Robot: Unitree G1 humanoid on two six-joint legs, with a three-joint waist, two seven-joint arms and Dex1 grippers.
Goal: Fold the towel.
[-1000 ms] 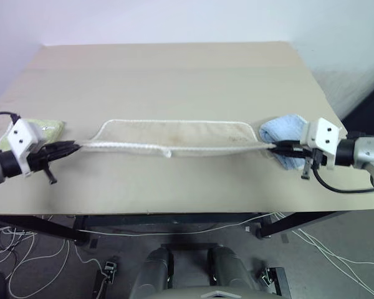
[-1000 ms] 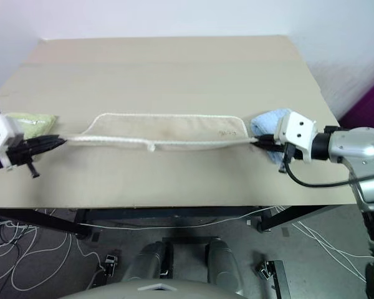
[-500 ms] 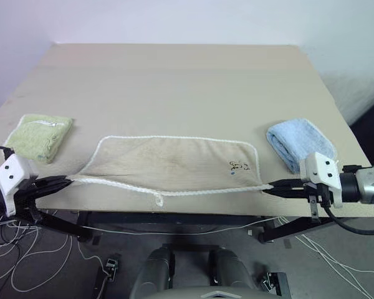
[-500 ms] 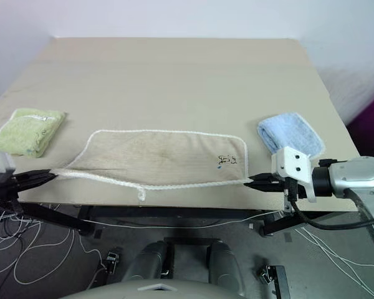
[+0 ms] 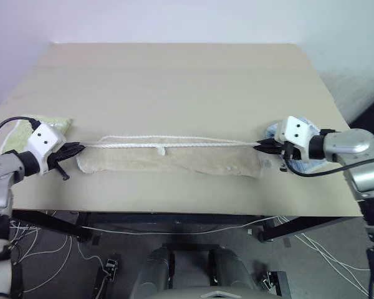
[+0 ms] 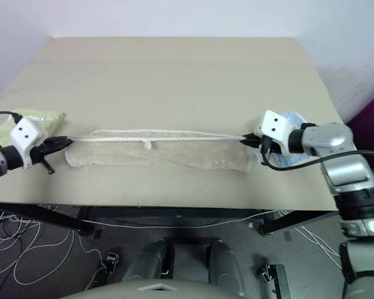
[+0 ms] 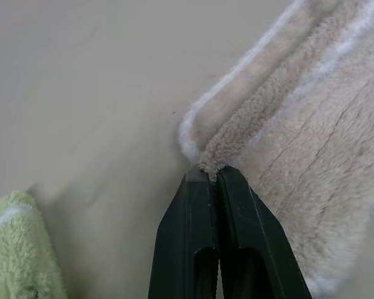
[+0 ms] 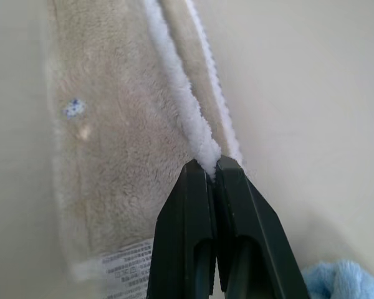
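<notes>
Beige terry towel w/ white corded edge (image 5: 174,161) held taut above tan surface (image 5: 174,81), towel partly folded over; L gripper (image 5: 75,148) & R gripper (image 5: 262,145) jaws clamped on towel's end corners.

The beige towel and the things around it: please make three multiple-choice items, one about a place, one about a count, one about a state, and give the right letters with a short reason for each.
1. Where does the green towel lie?
A. on the table's left side, by the left end effector
B. on the table's far edge
C. on top of the blue towel

2. How many cloths are on the table?
A. one
B. two
C. three

3. How is the beige towel held?
A. it lies free, with both end effectors open above it
B. each end effector is shut on one end of its white corded edge
C. the right end effector alone holds it

Answers:
1 A, the green cloth sits just behind the left end effector at the left side.
2 C, beige, green and blue cloths are there.
3 B, both wrist views show black fingers closed on the cloth's edge, and the cord runs taut between them.
</notes>
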